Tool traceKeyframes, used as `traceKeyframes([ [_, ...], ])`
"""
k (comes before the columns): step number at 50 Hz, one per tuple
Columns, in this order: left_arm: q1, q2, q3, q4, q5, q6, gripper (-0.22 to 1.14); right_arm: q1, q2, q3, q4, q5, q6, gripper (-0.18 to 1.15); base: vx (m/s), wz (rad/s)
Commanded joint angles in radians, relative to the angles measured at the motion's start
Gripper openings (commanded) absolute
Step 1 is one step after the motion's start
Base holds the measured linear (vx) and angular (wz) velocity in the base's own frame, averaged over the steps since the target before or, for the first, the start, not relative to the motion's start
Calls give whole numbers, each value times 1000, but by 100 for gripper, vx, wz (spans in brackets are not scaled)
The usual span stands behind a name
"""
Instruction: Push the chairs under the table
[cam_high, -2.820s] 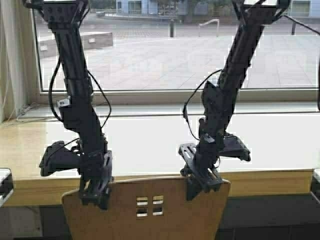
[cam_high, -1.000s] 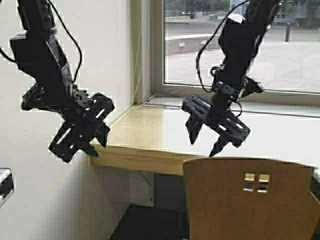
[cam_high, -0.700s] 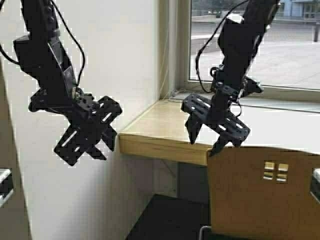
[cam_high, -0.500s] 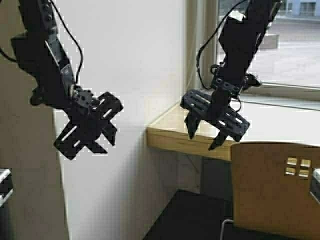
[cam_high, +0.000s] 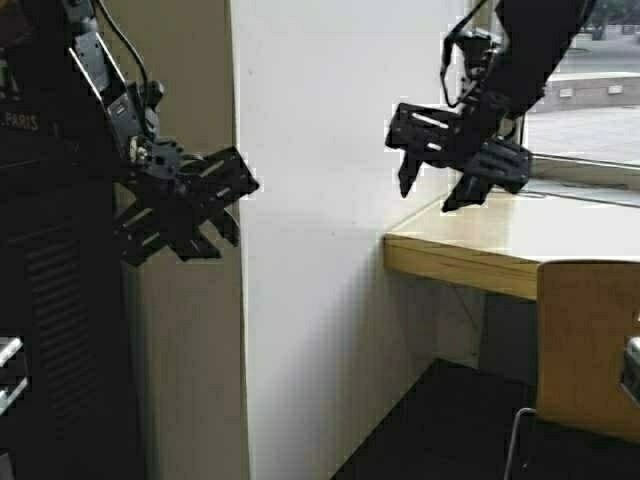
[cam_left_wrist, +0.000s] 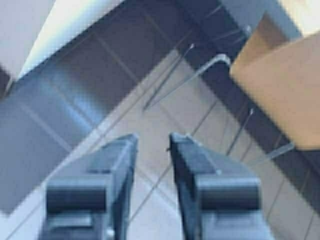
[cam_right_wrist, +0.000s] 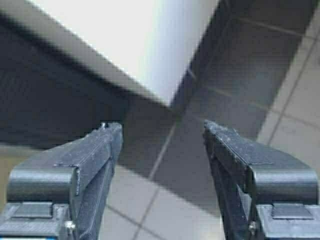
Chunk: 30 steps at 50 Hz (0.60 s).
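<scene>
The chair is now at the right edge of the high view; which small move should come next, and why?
Probably keep turning the base left, away from this chair. It seems already close to the table, and both the left gripper and the right gripper hang open in the air, touching nothing.

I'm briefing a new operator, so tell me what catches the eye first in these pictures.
Two black grippers hang in mid-air holding nothing: the left gripper before a white wall pillar, the right gripper open above the end of the table. At the right edge of the high view, only a slice of a tan plywood chair shows, beside the table's end.
</scene>
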Motion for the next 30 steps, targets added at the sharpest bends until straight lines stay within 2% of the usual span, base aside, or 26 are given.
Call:
traceKeyframes([
  [1,-17,-44,8,6,21,-11,65,-23,-71,6,-64,18,-2,86,-33,20],
  [13,-28,-67,14,8,67,-3,65,-58,-72,-3,-252,98,5,86,-34,18],
  [30,-25,-26,-21,52,75,40,65,-153,-66,-55,-267,178,6,86,-37,16],
])
